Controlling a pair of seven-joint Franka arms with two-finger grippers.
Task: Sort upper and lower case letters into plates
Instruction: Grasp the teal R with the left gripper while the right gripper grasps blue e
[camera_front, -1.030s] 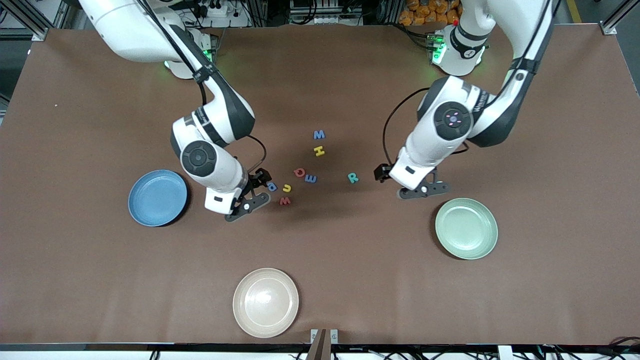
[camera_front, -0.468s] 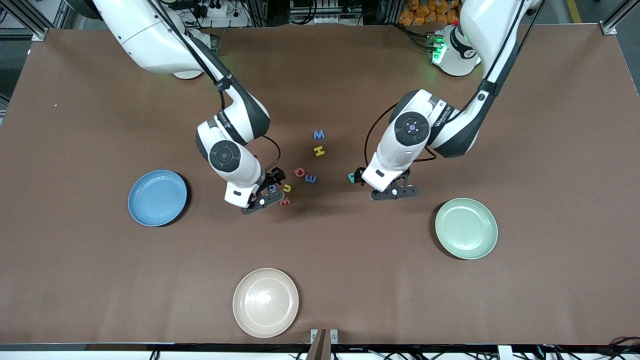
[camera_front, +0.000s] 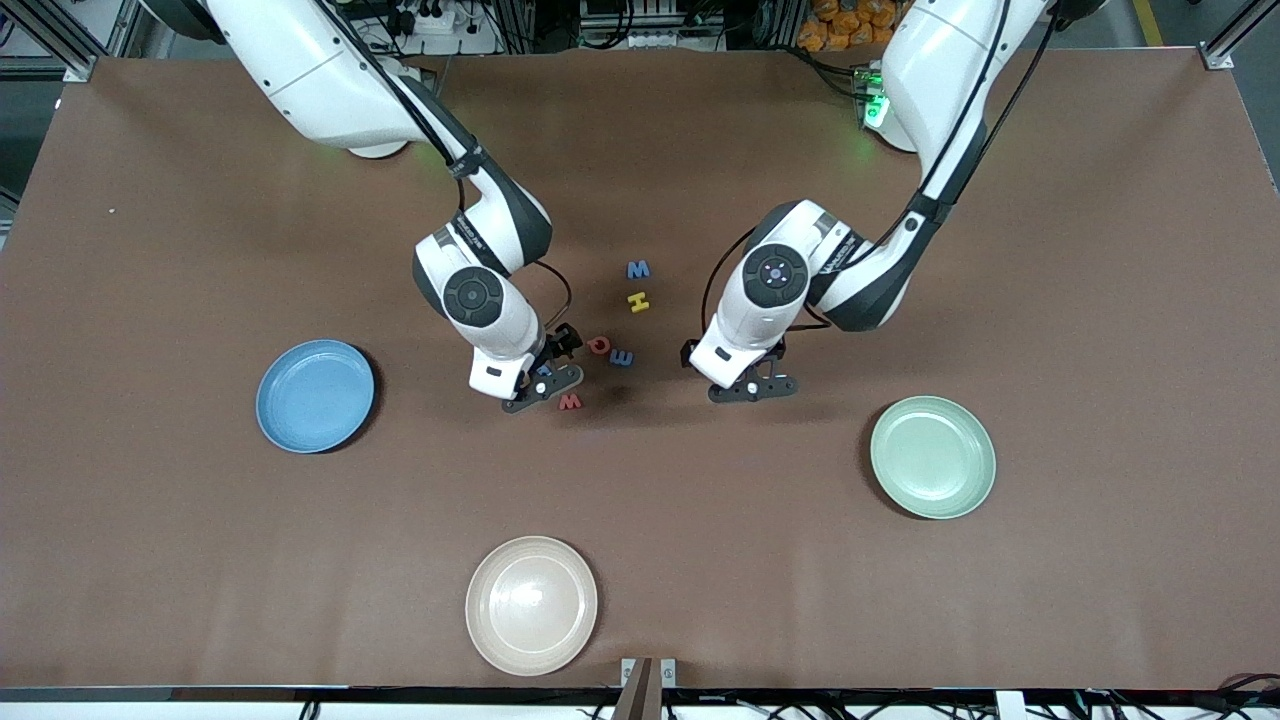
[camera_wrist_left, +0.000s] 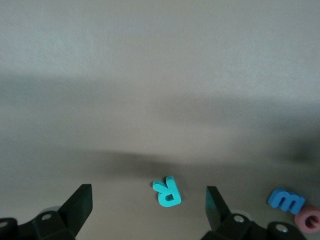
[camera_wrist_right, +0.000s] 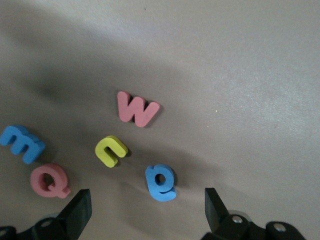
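Loose toy letters lie mid-table: a blue M (camera_front: 638, 269), a yellow H (camera_front: 638, 302), a red Q (camera_front: 598, 345), a blue m (camera_front: 621, 357) and a red w (camera_front: 570, 402). My right gripper (camera_front: 546, 380) hangs open and low over a small blue letter (camera_wrist_right: 161, 183), which lies between its fingers (camera_wrist_right: 80, 210); a yellow letter (camera_wrist_right: 111, 150) and the red w (camera_wrist_right: 136, 108) lie beside it. My left gripper (camera_front: 748, 386) is open over a teal R (camera_wrist_left: 166, 192), untouched. The sky-blue plate (camera_front: 315, 395) and mint-green plate (camera_front: 932, 456) hold nothing.
A cream-beige plate (camera_front: 531, 605) sits nearest the front camera, near the table's front edge. The blue plate lies toward the right arm's end and the green one toward the left arm's end, each a short way from its gripper.
Both arms have swung inward toward the letter cluster. The right gripper came over the small blue letter, the left one over the teal R. Both stayed open.
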